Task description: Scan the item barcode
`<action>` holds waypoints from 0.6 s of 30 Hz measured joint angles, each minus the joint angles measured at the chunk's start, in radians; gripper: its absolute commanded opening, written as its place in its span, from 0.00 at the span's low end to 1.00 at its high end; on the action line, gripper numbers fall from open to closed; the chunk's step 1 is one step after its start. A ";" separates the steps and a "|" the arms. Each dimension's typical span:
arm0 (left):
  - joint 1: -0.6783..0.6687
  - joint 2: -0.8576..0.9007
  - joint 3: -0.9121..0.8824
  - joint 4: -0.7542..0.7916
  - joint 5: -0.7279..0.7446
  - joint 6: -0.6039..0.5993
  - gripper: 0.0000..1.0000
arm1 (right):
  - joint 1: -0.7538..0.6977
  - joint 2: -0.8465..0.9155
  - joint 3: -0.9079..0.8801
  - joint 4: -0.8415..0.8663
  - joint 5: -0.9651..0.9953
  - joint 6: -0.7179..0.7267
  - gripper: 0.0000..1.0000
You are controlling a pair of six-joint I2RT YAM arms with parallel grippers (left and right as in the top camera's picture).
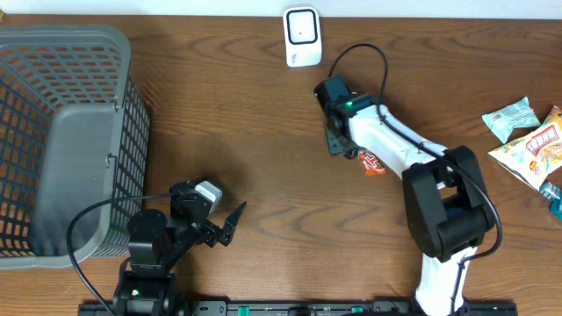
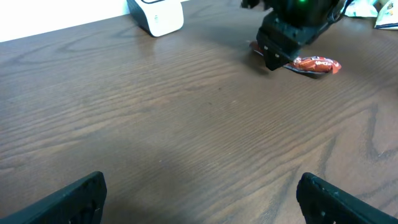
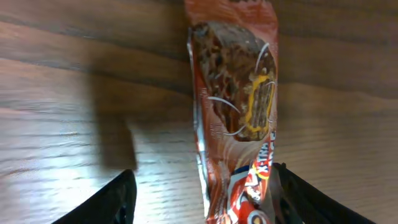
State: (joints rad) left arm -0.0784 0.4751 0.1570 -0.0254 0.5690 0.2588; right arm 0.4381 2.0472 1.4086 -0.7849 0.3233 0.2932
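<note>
the right gripper (image 3: 203,177), jaws partly open, straddles without clamping the red-brown foil-wrapped chocolate snack bar (image 3: 233,93) lying flat on the brown wooden table (image 1: 246,132), apart from the white boxy barcode scanner (image 1: 301,35), while the left gripper (image 2: 199,199) gapes wide, empty.

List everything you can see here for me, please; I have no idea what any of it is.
table: one, brown wood, under everything
basket: one, grey mesh, left edge of the table
white box: one, white with a dark window, top centre; probably the scanner
snack bar: one, red-brown wrapper, lying flat right of centre
snack packets: three or four, teal and white-red-yellow, right edge
left gripper: one, black, open, near the front edge beside the basket
right gripper: one, black on a white arm, jaws apart either side of the snack bar
</note>
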 measured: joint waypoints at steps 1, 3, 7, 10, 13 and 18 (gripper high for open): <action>0.000 0.000 0.000 0.000 0.000 0.000 0.98 | 0.002 0.008 0.000 -0.002 0.015 -0.002 0.59; 0.000 0.000 0.000 0.000 0.000 0.000 0.98 | 0.000 0.031 0.005 -0.018 0.042 -0.003 0.56; 0.000 0.000 0.000 0.000 0.000 0.000 0.98 | -0.017 0.060 0.031 -0.059 0.078 -0.006 0.30; 0.000 0.000 0.000 -0.001 0.000 0.000 0.98 | -0.037 0.095 0.060 -0.087 0.079 -0.027 0.19; 0.000 0.000 0.000 0.000 0.000 0.000 0.98 | -0.047 0.131 0.090 -0.116 0.079 -0.062 0.01; 0.000 0.000 0.000 0.000 0.000 0.000 0.98 | -0.042 0.177 0.132 -0.160 0.095 -0.126 0.01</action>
State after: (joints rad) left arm -0.0784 0.4751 0.1570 -0.0257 0.5694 0.2588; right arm 0.3962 2.2242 1.5406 -0.9451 0.4183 0.1669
